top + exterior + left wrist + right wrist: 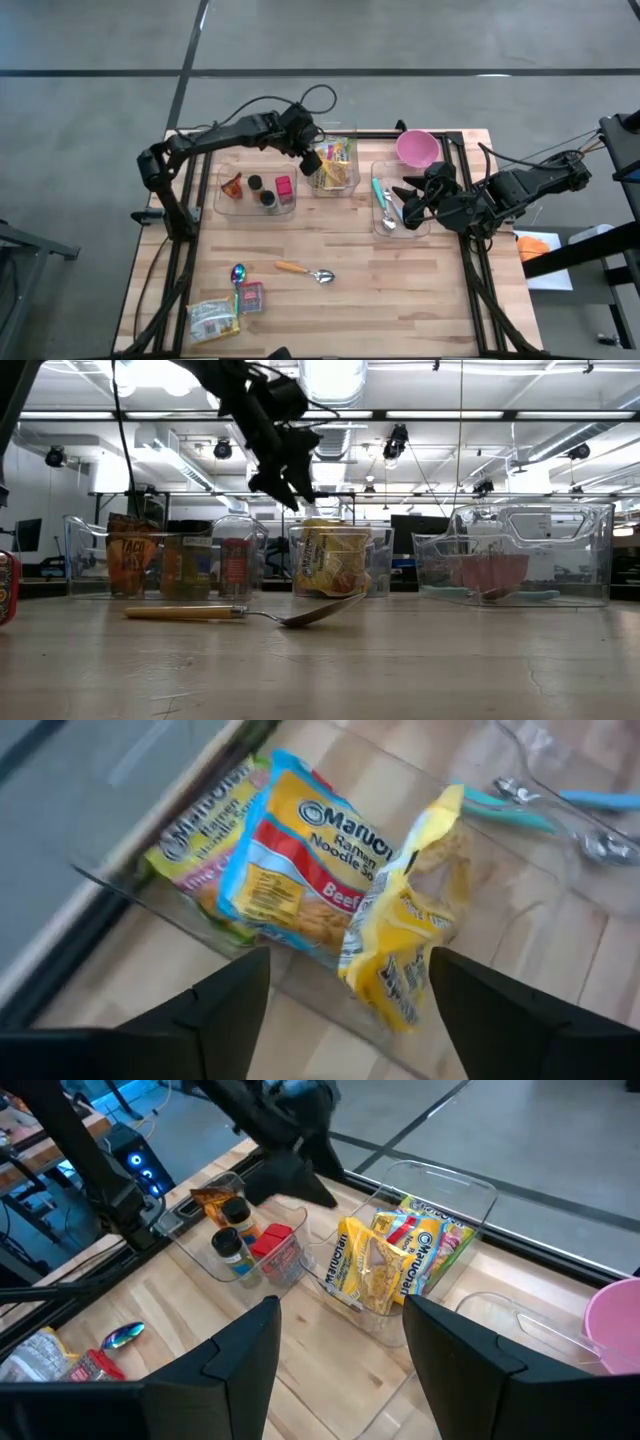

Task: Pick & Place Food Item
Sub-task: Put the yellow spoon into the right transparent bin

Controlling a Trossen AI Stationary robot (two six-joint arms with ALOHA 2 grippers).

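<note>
We are looking at two matte black arms, the left arm and the right arm, both built from chunky jointed segments. Black cables are looping above the left one and trailing off the right. Each wrist is showing two broad, dark, flat fingers, tapering and unmarked.

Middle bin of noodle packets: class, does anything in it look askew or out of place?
Yes. The yellow packet stands crumpled and tilted against the clear bin's front wall, while the other ramen packets lie stacked behind it. The left hand hovers open just above.
</note>
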